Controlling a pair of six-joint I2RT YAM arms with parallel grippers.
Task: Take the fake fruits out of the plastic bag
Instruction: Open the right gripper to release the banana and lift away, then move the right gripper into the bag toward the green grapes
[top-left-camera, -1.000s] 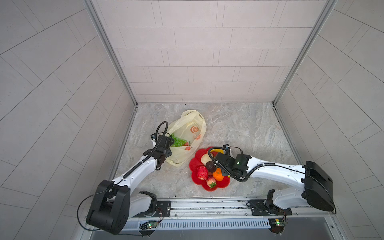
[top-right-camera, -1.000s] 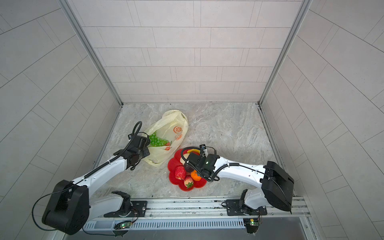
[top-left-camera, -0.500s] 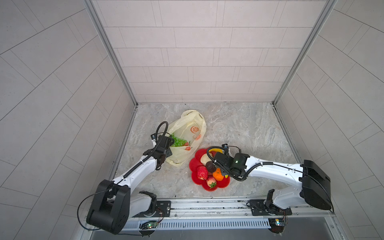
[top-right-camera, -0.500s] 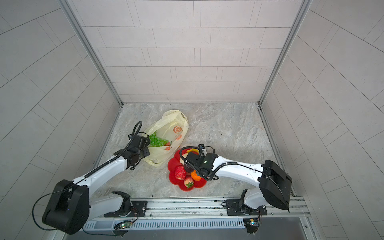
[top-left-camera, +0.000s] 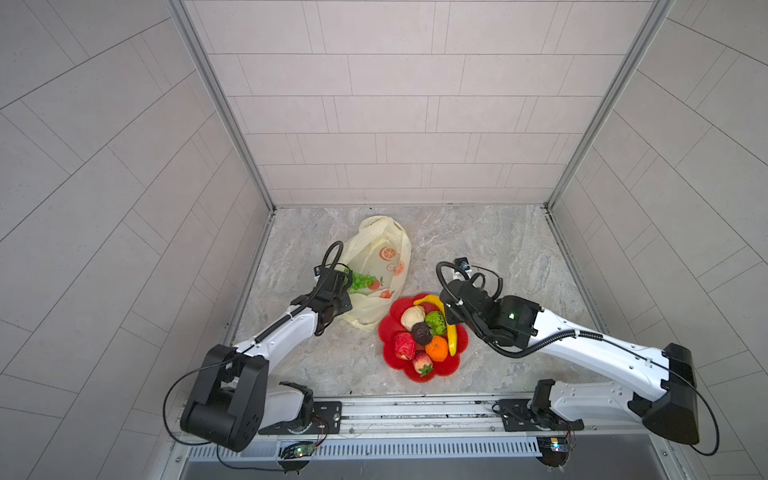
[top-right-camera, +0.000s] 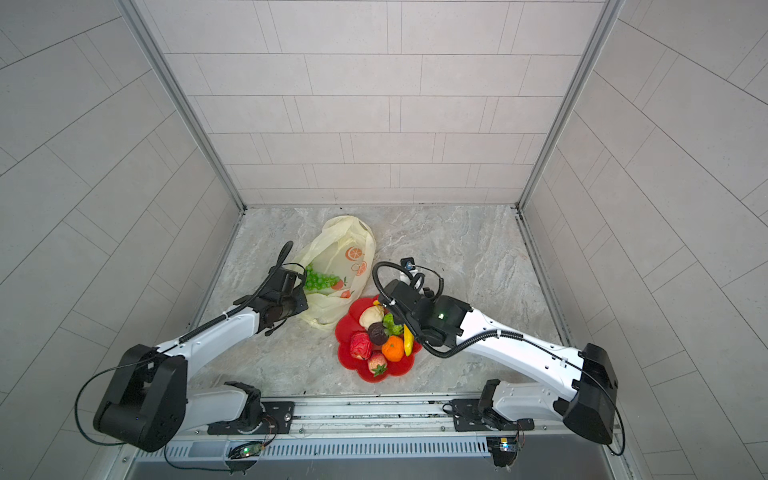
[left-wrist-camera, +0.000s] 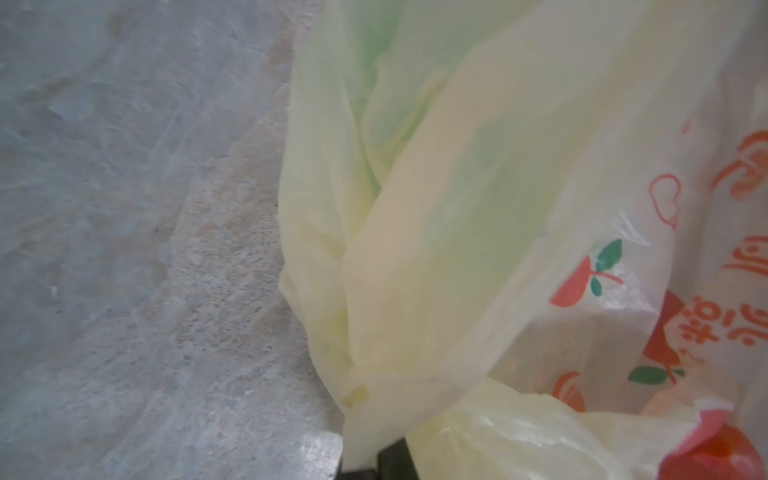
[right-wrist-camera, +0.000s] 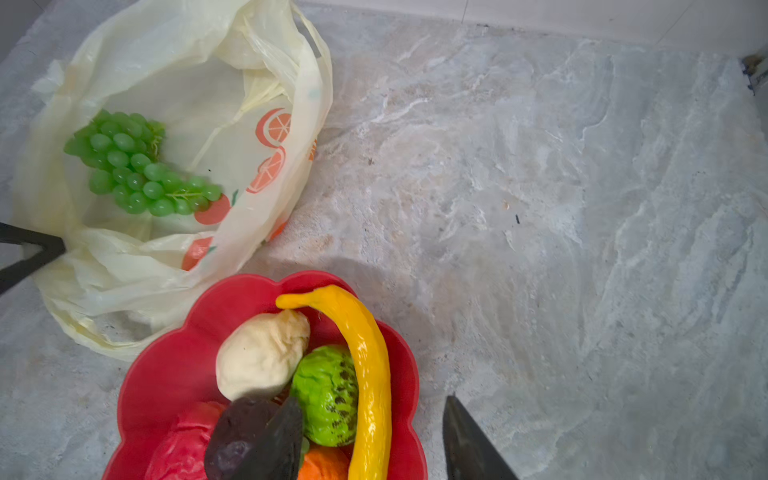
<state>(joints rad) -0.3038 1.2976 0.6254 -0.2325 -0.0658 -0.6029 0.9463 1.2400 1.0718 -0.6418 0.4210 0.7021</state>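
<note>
Right gripper (right-wrist-camera: 371, 402) hangs with jaws apart over the red plate (right-wrist-camera: 174, 365), the yellow banana (right-wrist-camera: 365, 353) lying free there among six other fake fruits (top-left-camera: 437, 348). Left gripper (right-wrist-camera: 50, 249) pinches the plastic bag (right-wrist-camera: 187, 62); only the green grape bunch (right-wrist-camera: 137, 166) shows inside, so the job looks nearly done

My left claw (left-wrist-camera: 390, 459) is mostly buried in blurred bag (left-wrist-camera: 457, 208) folds; the view's edge cuts off something round and red (right-wrist-camera: 322, 464)
</note>
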